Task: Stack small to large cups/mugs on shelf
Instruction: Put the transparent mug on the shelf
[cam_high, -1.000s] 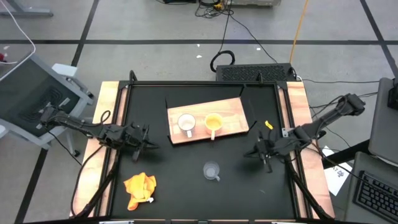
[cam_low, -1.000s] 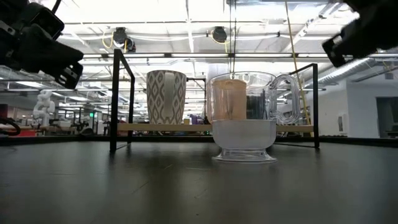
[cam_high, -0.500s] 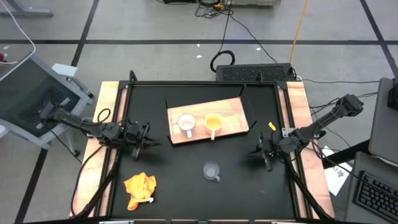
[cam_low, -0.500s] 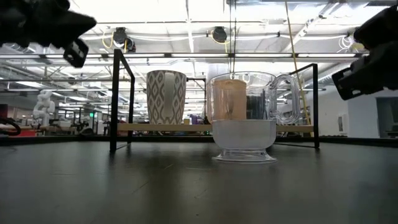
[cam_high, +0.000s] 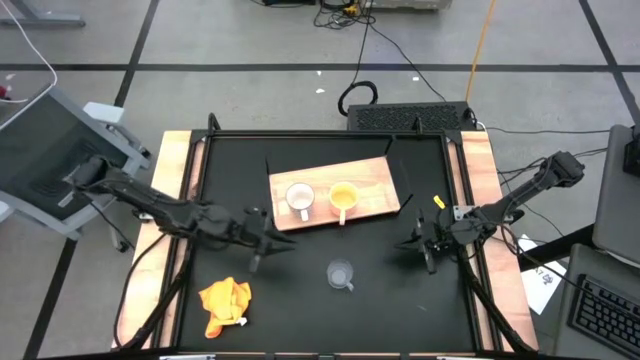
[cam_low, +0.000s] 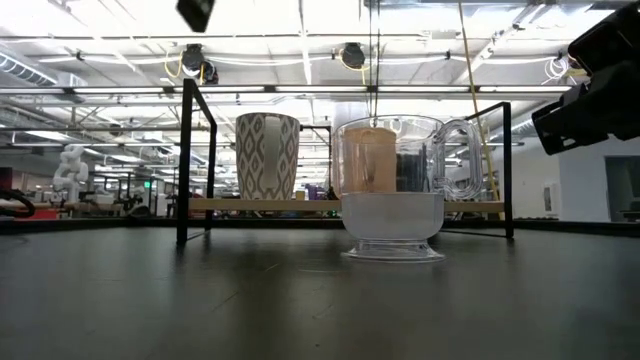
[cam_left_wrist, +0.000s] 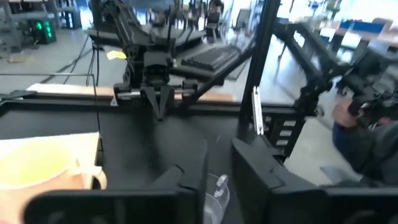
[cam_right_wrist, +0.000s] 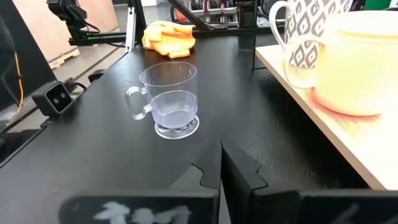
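Note:
A clear glass cup (cam_high: 341, 274) stands on its foot on the black tabletop, near the middle front; it also shows in the low view (cam_low: 392, 190) and the right wrist view (cam_right_wrist: 169, 98). A white patterned cup (cam_high: 300, 198) and a yellow cup (cam_high: 343, 197) stand upright on the wooden shelf board (cam_high: 375, 180). My left gripper (cam_high: 265, 240) hovers left of the glass cup, beside the board's near left corner, its fingers (cam_left_wrist: 186, 180) a narrow gap apart and empty. My right gripper (cam_high: 420, 245) hovers right of the glass cup, shut and empty (cam_right_wrist: 221, 152).
An orange-yellow cloth (cam_high: 225, 303) lies crumpled at the front left. The board rests on a black wire frame (cam_low: 185, 160) raised above the tabletop. Wooden side rails (cam_high: 175, 180) border the table on the left and right. Bare tabletop lies around the glass cup.
My left gripper has travelled from the table's left side toward the right and a little toward the near edge, closing on the glass cup. My right gripper has sunk a little. The cups have stayed where they were.

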